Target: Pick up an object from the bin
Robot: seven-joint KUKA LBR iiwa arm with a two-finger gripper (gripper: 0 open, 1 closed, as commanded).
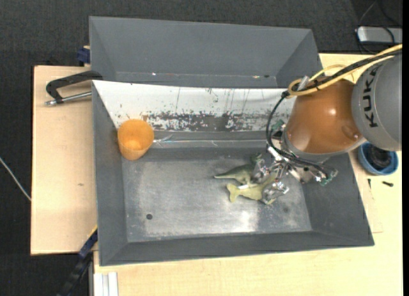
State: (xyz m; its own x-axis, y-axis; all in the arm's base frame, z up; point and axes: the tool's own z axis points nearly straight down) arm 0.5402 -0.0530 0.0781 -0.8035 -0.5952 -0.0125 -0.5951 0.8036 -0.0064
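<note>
Grey sheet metal forms the bin, and the tool is low inside it, close to the floor. Its shiny metal parts hang under the rounded orange-brown cover on the wrist. Above and to the right of that cover sits the grey arm, with yellow and black cables running along it.

Touching the tool's left side, or just short of touching it, lies a pale yellow-green toy animal. It rests on the bin floor with thin, tail-like ends pointing away from the tool to the left. It may be one figure or two lying together; the view does not settle this. The end of the toy nearest the tool runs in among the metal parts, so it is not clear whether the tool has any hold on it. Whether the tool is open or closed cannot be told from this view either.

Well apart from the tool, far to its left and a little further back, an orange cup stands against the back wall of the bin. That wall, behind the tool, is pale and marked with dark scuffs. A small dark speck sits on the floor well to the tool's left and nearer the front.
</note>
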